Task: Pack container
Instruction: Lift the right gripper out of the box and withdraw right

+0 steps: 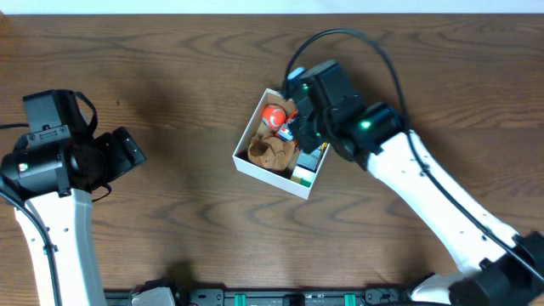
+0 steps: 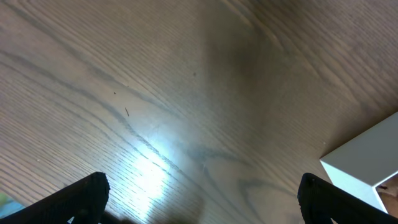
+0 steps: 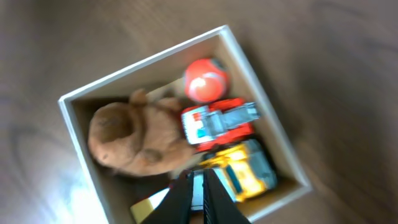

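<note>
The container (image 1: 266, 174) is a small square box with white walls and a brown inside, at the table's middle. In the right wrist view its rim (image 3: 143, 62) frames a brown plush (image 3: 130, 140), a red ball (image 3: 205, 79), a red toy truck (image 3: 217, 121), a yellow toy truck (image 3: 245, 171) and a yellow-and-white block (image 3: 149, 208). My right gripper (image 3: 200, 186) hangs over the box's inside, fingers almost together, with a pale strip showing between them. My left gripper (image 2: 202, 193) is wide open and empty over bare wood, far left of the box (image 2: 367, 158).
The right arm (image 1: 425, 187) reaches in from the lower right and covers the box's right corner. The left arm (image 1: 59, 161) stands at the left edge. The wood table (image 1: 170, 85) lies all round the box.
</note>
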Tool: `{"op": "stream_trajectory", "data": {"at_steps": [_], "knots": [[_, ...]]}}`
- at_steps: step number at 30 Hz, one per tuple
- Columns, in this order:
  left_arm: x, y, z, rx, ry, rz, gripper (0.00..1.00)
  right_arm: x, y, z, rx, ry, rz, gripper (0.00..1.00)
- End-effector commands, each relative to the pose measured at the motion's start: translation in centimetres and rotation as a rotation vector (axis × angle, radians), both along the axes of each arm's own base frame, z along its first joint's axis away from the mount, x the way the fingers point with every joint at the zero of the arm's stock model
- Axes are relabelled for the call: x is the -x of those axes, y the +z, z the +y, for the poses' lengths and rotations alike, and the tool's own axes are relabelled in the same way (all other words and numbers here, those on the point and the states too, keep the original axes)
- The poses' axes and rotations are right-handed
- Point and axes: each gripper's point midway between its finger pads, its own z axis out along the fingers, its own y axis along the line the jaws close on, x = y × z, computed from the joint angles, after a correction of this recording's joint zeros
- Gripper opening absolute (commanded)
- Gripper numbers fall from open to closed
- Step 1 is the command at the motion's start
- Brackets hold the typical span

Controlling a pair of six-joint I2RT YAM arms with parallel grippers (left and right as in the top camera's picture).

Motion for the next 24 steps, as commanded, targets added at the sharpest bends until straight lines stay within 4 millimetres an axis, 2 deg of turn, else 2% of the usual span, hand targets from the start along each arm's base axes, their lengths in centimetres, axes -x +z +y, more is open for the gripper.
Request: {"op": "stream_trajectory", "data": {"at_steps": [1, 6, 12, 18, 21, 24], "knots": [[-0.2, 0.8, 0.1, -0.018, -0.021, -0.019, 0.98, 1.5, -3.2, 2.8, 0.017, 0.128, 0.084, 0.04], [-0.3, 0.8, 0.1, -0.019, -0.021, -0.022, 0.98, 2.4, -6.8, 4.6, 0.066, 0.185, 0.140, 0.04], [-0.7, 1.0, 0.2, -0.023, -0.020, -0.038, 0.98, 3.5, -9.4, 5.9, 0.087, 0.226, 0.197, 0.04], [-0.8, 1.0, 0.2, -0.025, -0.020, -0.043, 0.98, 3.7, -12.2, 7.1, 0.091, 0.250, 0.237, 0.04], [-0.8, 1.0, 0.2, -0.025, -0.020, -0.043, 0.98, 3.7, -14.7, 8.4, 0.064, 0.280, 0.274, 0.03], [-0.7, 1.0, 0.2, -0.025, -0.020, -0.042, 0.98, 3.8, -16.6, 8.4, 0.079, 0.280, 0.303, 0.02]]}}
